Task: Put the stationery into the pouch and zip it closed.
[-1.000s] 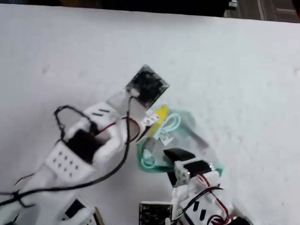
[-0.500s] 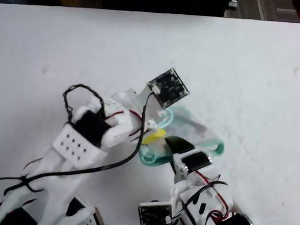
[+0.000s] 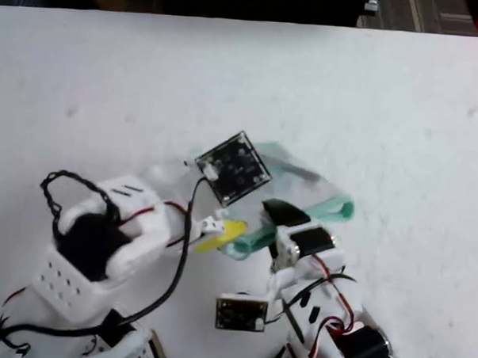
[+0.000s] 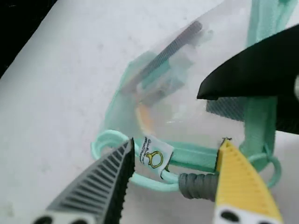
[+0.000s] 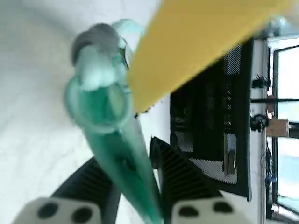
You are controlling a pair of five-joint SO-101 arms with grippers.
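Note:
The clear pouch (image 3: 306, 188) with mint-green trim lies in the middle of the table, in front of both arms. A dark pen (image 4: 175, 46) and other stationery lie inside the pouch (image 4: 187, 107). My left gripper (image 4: 176, 144) is open, its grey and yellow fingers on either side of the zip's mint cord loop (image 4: 110, 142) and grey pull (image 4: 196, 185). In the high view the left gripper (image 3: 218, 230) is at the pouch's near-left end. My right gripper (image 5: 126, 161) is shut on the pouch's green edge (image 5: 117, 154); in the high view the right gripper (image 3: 274, 220) meets the pouch's near side.
The white table (image 3: 369, 97) stretches bare behind and to both sides of the pouch. The left arm's camera board (image 3: 232, 168) hangs over the pouch's left part. A dark strip runs along the table's far edge (image 3: 231, 4).
The left arm has swung back towards the left and nearer, its camera board going with it. The pouch's far side now reaches farther back. The right gripper has kept its hold.

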